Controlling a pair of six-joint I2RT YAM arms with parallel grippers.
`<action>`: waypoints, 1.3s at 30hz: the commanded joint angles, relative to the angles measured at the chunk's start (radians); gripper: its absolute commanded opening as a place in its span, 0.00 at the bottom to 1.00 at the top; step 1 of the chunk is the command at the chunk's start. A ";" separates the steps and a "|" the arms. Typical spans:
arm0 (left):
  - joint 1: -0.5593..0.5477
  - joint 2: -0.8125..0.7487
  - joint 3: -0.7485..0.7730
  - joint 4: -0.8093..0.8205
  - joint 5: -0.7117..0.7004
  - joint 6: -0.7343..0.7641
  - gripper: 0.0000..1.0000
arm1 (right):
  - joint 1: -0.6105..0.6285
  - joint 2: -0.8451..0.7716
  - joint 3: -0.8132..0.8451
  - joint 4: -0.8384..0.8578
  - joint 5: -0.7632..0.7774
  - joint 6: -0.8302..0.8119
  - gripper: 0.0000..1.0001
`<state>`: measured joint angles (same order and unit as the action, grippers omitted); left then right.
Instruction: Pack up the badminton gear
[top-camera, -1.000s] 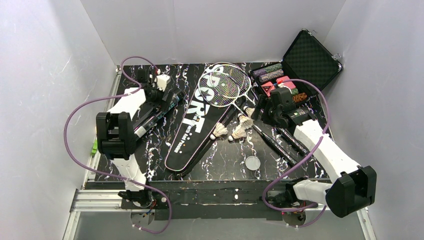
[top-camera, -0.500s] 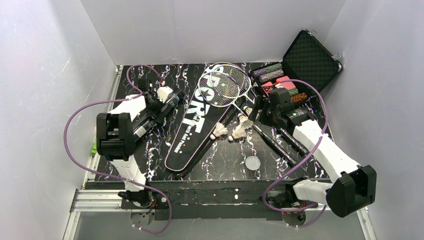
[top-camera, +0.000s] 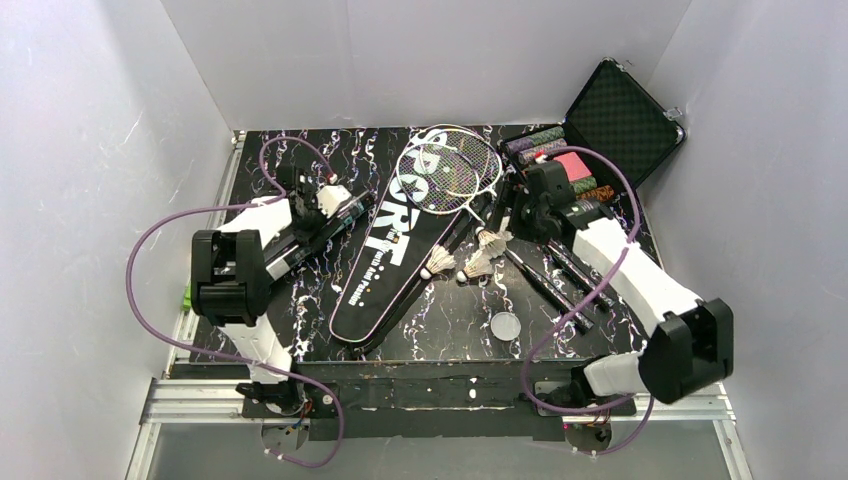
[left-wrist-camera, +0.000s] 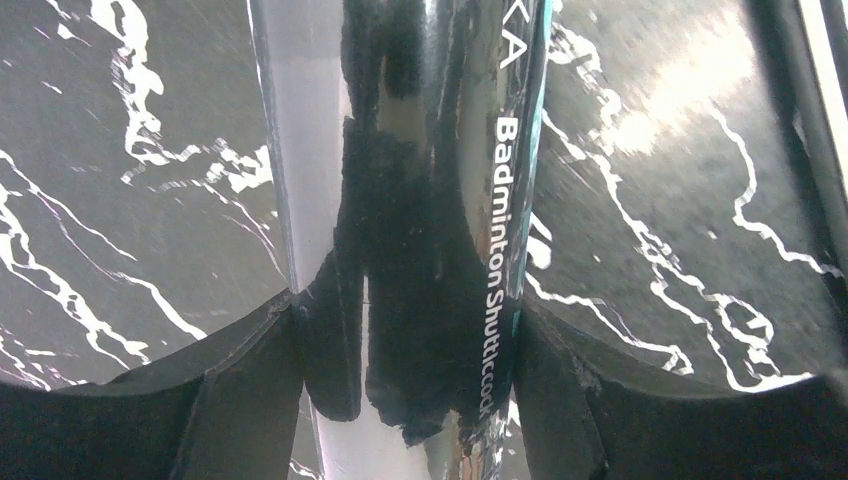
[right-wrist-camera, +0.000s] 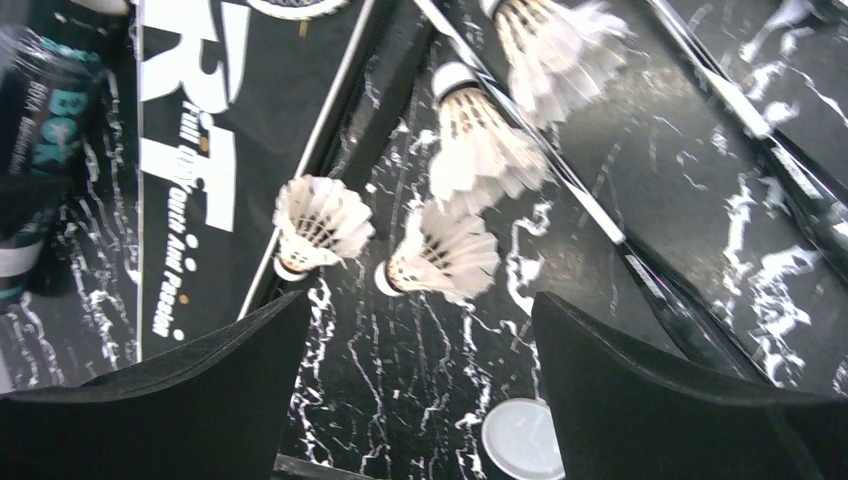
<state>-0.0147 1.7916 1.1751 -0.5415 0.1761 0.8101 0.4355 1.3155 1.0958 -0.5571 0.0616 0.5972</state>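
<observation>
Straddling the tube, left of the bag, the left gripper clamps its glossy sides. The tube looks stiff, light and probably slippery, so it is best held mid-length. The right gripper hangs agape over fragile shuttlecocks, right of the bag.

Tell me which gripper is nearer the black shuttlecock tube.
Left. The left gripper straddles the tube, a finger against each side. The right gripper hangs open over the shuttlecocks, on the far side of the bag from it.

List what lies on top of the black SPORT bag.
Two racket heads overlap the bag's far end, and one shuttlecock sits at its right edge. Anything beneath the bag, or inside it, is hidden.
</observation>
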 joint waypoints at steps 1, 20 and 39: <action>0.005 -0.164 -0.053 -0.058 0.034 0.032 0.36 | 0.006 0.100 0.153 0.015 -0.109 -0.038 0.90; 0.005 -0.904 -0.292 -0.369 0.534 0.080 0.43 | 0.100 0.489 0.319 0.071 -0.397 -0.092 0.78; 0.004 -0.950 -0.333 -0.676 0.812 0.556 0.16 | 0.133 0.536 0.161 0.256 -0.502 -0.062 0.58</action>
<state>-0.0124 0.8066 0.8219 -1.0847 0.8646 1.1526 0.5556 1.8412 1.2724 -0.3836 -0.3885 0.5240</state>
